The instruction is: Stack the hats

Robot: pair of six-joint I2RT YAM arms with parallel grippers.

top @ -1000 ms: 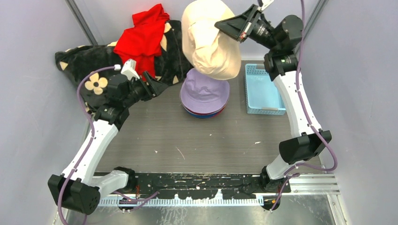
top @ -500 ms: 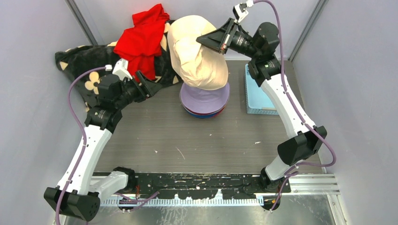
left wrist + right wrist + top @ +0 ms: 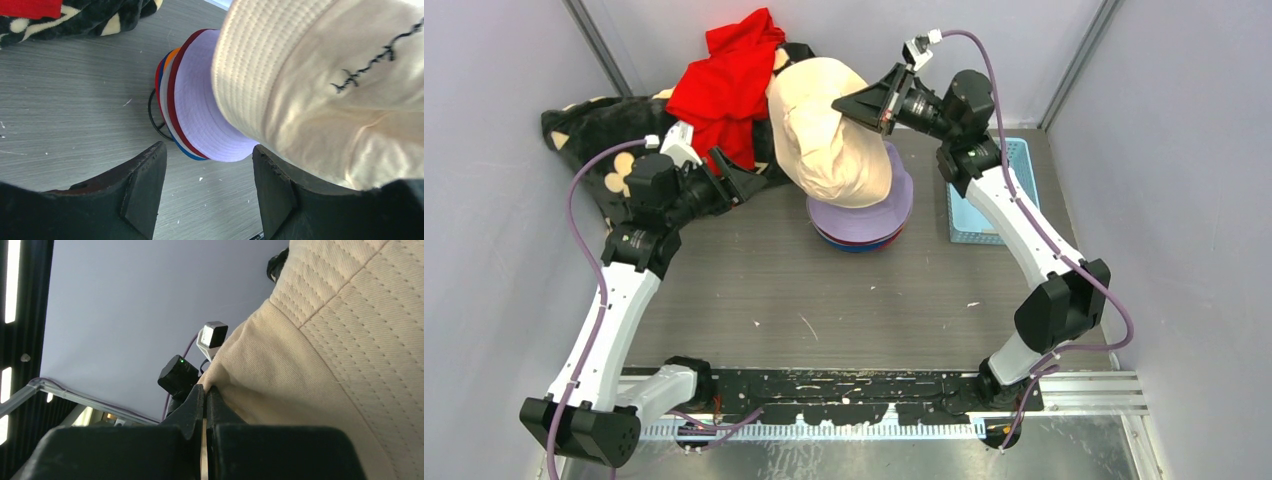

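Note:
A stack of hats (image 3: 861,222) sits at the middle back of the table, with a pale grey-lilac hat on top and red, orange and blue brims showing under it (image 3: 172,85). My right gripper (image 3: 842,100) is shut on the crown of a cream hat (image 3: 829,135). The cream hat hangs over the stack's far left side and hides most of the top crown. In the right wrist view the fingers (image 3: 205,390) pinch the cream fabric (image 3: 340,355). My left gripper (image 3: 746,182) is open and empty just left of the stack. It also shows in the left wrist view (image 3: 207,192), with the cream hat (image 3: 325,85) beside its right finger.
A bright red garment (image 3: 729,85) lies on a black blanket with cream flowers (image 3: 589,130) at the back left. A blue basket (image 3: 989,205) stands right of the stack, partly behind my right arm. Grey walls close in both sides.
My right gripper has carried the cream hat left and down, so it now hangs over the stack. My left arm has drawn back a little to the left, still open.

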